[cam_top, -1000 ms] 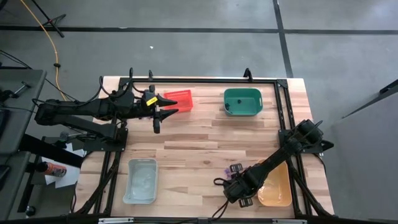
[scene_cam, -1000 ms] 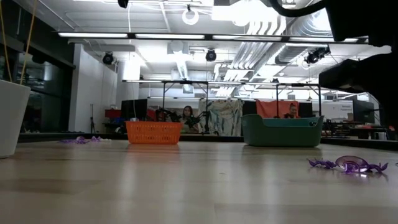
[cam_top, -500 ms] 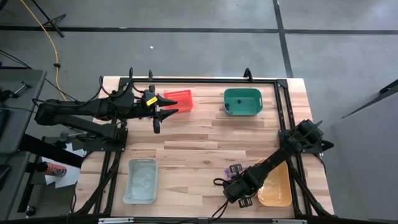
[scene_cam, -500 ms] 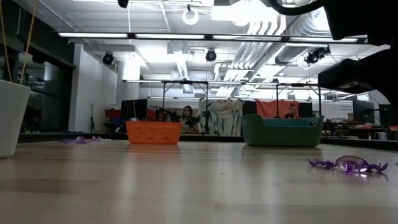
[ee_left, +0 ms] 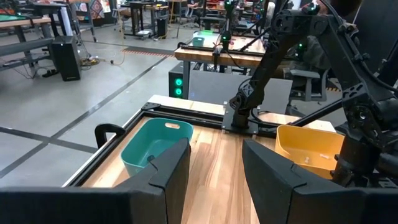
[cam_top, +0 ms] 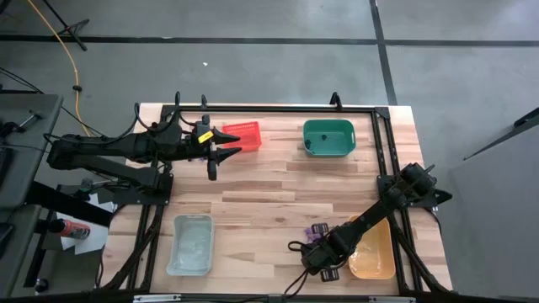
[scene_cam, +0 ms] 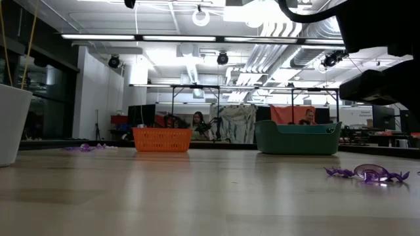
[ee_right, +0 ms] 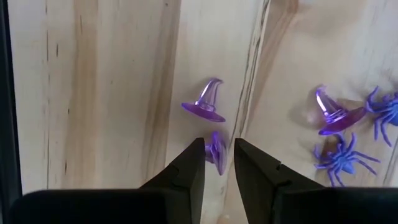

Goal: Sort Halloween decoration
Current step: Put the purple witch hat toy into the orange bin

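Observation:
Several tiny purple trinkets lie on the wood near the table's near right: a witch hat (ee_right: 205,102), a second hat (ee_right: 333,112) and spiders (ee_right: 341,158). They show as a small purple cluster in the high view (cam_top: 306,232). My right gripper (ee_right: 217,163) points down over them, its fingers close together with a small purple trinket (ee_right: 216,149) between the tips. My left gripper (cam_top: 215,150) is open and empty, held level above the table beside the red basket (cam_top: 242,135). A small dark thing (cam_top: 310,145) lies in the green bin (cam_top: 330,140). My right gripper has the small purple trinket (ee_right: 216,148) between its two fingertips (ee_right: 198,163), coming from above and pointing down. The trinket shows only at the tips. Whether it is lifted off the wood cannot be told.
The clear bin (cam_top: 191,244) stands near left and the orange bin (cam_top: 373,254) near right, beside my right arm. One purple trinket (scene_cam: 371,174) lies on the table at the low view's right, and more (scene_cam: 85,147) lie far off at its left. Bare wood lies mid-table.
My right arm has shifted a little over the purple trinkets; in the low view its dark bulk has moved slightly. The trinkets on the table have stayed where they were.

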You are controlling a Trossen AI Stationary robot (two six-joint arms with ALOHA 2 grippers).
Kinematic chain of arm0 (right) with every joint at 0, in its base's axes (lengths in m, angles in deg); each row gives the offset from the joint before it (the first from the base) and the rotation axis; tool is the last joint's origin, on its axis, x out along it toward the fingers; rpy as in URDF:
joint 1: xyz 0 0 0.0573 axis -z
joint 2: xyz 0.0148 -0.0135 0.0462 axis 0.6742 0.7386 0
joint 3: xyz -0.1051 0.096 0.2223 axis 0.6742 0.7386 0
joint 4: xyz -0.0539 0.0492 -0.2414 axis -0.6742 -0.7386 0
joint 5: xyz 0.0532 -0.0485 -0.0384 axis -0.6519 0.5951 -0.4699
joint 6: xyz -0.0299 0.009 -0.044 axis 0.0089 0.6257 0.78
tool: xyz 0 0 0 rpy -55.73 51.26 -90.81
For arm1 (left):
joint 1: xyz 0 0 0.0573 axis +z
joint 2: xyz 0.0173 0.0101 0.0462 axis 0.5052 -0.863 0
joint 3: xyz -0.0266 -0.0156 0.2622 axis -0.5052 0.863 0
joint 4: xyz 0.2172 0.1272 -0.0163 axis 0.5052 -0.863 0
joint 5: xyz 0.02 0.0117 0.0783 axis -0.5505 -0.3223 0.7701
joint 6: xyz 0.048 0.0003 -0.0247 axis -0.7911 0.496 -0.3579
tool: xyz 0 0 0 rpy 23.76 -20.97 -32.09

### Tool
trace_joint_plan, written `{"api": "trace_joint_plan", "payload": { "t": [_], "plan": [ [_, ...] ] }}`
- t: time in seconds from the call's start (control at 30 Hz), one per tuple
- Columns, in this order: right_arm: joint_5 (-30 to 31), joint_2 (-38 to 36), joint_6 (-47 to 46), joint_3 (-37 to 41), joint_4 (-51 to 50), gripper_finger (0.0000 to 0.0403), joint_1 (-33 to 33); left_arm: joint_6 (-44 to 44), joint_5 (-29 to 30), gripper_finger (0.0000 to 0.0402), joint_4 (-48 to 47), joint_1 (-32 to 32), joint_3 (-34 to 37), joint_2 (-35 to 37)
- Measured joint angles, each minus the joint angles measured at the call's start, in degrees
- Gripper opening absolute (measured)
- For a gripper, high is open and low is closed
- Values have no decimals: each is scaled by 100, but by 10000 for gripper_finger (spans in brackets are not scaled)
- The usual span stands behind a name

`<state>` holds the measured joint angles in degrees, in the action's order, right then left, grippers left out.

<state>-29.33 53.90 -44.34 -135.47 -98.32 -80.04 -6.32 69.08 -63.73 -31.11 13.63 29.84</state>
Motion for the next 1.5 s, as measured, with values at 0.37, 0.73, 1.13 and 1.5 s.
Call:
{"api": "trace_joint_plan", "payload": {
  "t": [0.37, 0.73, 1.13, 1.5],
  "plan": [
    [-215, 2, 187, -3, -3, 15, 12, -5, 0, 136, -7, 1, -1, 0],
    [-41, -617, 535, 1, -835, 1, 138, -350, 2, 136, 8, 1, -1, 0],
    [2470, -2177, 875, 0, -731, 0, 1458, -341, 2, 136, 34, 1, -2, 0],
    [2615, -2199, 3162, 0, 3921, 0, 3033, 251, -61, 136, 9, -3, 0, 0]
  ]
}}
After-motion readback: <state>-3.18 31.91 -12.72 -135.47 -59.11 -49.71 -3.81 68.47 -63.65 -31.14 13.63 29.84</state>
